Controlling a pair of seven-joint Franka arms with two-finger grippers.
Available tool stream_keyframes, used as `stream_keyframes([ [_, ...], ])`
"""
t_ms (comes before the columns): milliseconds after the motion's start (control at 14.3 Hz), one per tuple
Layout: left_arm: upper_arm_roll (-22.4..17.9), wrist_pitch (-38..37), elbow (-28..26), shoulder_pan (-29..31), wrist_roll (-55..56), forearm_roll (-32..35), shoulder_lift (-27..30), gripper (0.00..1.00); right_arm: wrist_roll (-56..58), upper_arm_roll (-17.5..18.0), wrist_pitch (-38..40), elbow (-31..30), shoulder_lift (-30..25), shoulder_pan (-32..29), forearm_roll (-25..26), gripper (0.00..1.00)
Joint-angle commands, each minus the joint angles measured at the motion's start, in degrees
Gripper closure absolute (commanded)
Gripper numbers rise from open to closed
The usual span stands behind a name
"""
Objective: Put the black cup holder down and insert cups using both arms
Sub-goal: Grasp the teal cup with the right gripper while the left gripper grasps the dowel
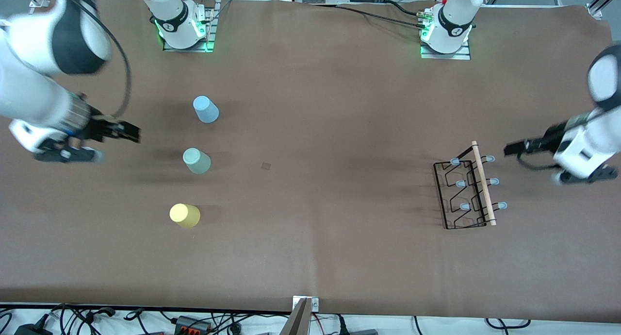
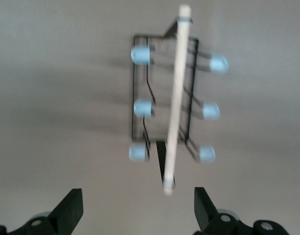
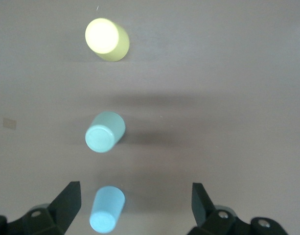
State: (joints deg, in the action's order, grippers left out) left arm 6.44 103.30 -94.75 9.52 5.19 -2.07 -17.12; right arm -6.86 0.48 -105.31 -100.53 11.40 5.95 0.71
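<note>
1. Cups stand upside down in a row toward the right arm's end of the table: the yellow cup nearest the front camera, the pale green cup next, the light blue cup farthest, all apart from one another.
2. The black cup holder stands toward the left arm's end of the table, well apart from the cups, its wooden rod along the top and six pale-tipped pegs out to the sides; in the left wrist view its wire is smeared and hard to trace.
3. The right gripper hangs over bare table beside the cups; its jaws stand wide apart in its wrist view, only the fingertips in frame.
4. The left gripper hangs just beside the holder's rod end, seemingly clear of it; its jaws are spread, holding nothing.
5. Both arms are cut off by the front view's edges.
</note>
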Motion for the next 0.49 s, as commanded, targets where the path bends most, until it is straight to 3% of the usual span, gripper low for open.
stream_keyframes([
  [0,0.41,9.25,-5.87,-0.46,-0.7,-0.92,0.77,0.0,-1.84,-0.3,-2.79,0.51,4.58,2.13,-0.44,0.0],
  [280,0.59,13.5,-6.32,-3.36,1.84,-0.83,-2.48,0.01,-2.63,-0.21,-6.48,0.42,9.77,4.51,-0.53,0.0],
  [421,0.5,15.26,-6.93,-4.33,2.2,-0.74,-3.19,0.06,-4.02,-0.21,-7.8,0.33,12.58,5.3,-0.62,0.0],
])
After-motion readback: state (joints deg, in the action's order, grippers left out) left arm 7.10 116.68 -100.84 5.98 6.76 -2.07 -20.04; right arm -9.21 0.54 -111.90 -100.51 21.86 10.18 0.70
